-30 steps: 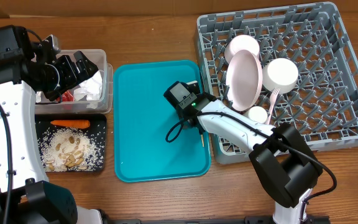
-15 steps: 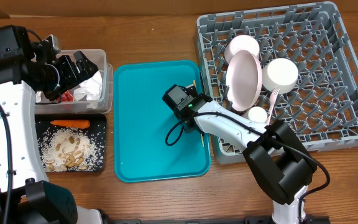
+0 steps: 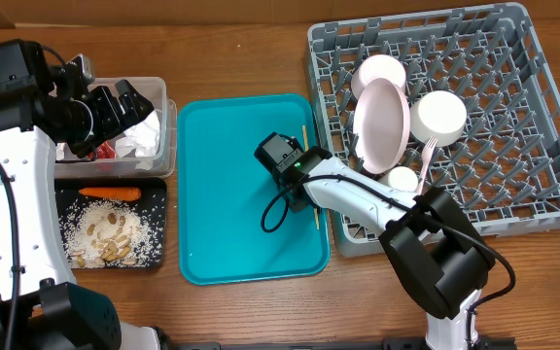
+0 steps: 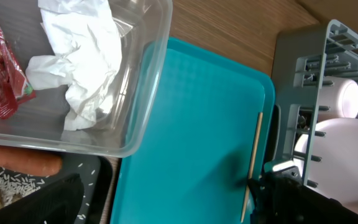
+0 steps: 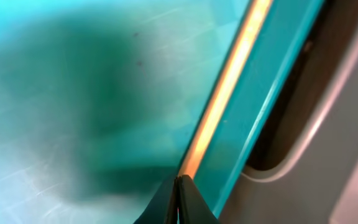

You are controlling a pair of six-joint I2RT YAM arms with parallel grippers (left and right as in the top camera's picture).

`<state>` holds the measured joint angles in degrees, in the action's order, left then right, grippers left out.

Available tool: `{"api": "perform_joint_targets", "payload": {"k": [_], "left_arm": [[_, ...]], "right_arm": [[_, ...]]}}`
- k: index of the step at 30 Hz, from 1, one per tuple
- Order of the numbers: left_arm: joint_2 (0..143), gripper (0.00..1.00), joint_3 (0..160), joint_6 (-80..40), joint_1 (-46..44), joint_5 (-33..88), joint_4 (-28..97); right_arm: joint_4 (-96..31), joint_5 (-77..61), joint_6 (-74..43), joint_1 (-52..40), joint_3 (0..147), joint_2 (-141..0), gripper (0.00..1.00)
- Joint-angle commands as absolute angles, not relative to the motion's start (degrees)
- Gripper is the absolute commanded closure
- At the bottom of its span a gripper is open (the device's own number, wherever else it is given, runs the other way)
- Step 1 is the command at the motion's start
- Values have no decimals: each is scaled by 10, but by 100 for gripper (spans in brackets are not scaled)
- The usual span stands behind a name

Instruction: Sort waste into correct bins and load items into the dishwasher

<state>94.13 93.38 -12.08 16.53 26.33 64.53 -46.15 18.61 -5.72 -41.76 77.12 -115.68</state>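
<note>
My right gripper (image 3: 306,192) (image 5: 180,180) is low over the right edge of the teal tray (image 3: 222,194), shut just above the thin wooden stick (image 3: 305,141) (image 5: 229,87), which lies along that edge; it also shows in the left wrist view (image 4: 253,149). My left gripper (image 3: 126,102) hangs open and empty over the clear tub (image 3: 168,126), which holds white napkins (image 4: 82,56) and a red wrapper (image 4: 2,81). The black tray (image 3: 158,224) holds a carrot (image 3: 110,193) and beige food bits (image 3: 110,238). The grey dish rack (image 3: 542,146) holds a plate (image 3: 382,122), bowls (image 3: 440,115), a cup (image 3: 402,179) and a fork (image 3: 426,156).
The rack's left wall stands right beside the teal tray's right rim, close to my right gripper. The tub and black tray sit one behind the other left of the teal tray. Bare wooden table lies in front.
My right gripper has shifted slightly along the tray's right edge, and more of the stick's far end now shows beyond it. The left arm has not moved.
</note>
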Motion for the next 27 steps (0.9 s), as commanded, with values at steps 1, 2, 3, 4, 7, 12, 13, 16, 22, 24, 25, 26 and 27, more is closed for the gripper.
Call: {"api": "perform_joint_targets", "payload": {"k": [1,2,3,4,7,12,13,16,22,24,25,26,27], "left_arm": [[929,0,948,-124,165,264,645],[929,0,948,-124,165,264,645],[929,0,948,-124,165,264,645],[929,0,948,-124,165,264,645],[929,0,948,-124,165,264,645],[929,0,948,-124,165,264,645],[929,0,948,-124,165,264,645],[929,0,948,-124,165,264,645],[929,0,948,-124,165,264,645],[929,0,948,-124,165,264,645],[929,0,948,-124,165,264,645],[929,0,948,-124,165,264,644],[929,0,948,-124,165,264,645]], "right_arm": [[-458,123,-31,-416,769,-1178,91],[-458,118,-29,-416,769,-1178,91],[-458,117,-29,-416,769,-1178,91],[-458,117,-29,-416,769,-1178,91],[-459,117,-29,-416,769,-1178,91],[-463,124,-27,-416,772,-1178,90],[-469,135,-27,-416,779,-1178,90],[-497,177,-27,-416,810,-1178,90],[-559,184,-30,-416,901,-1178,90],[-570,169,-37,-416,922,-1178,90],[-574,162,-49,-416,930,-1178,90],[-576,153,-58,-416,935,-1178,90],[-576,142,-62,-416,938,-1178,91]]}}
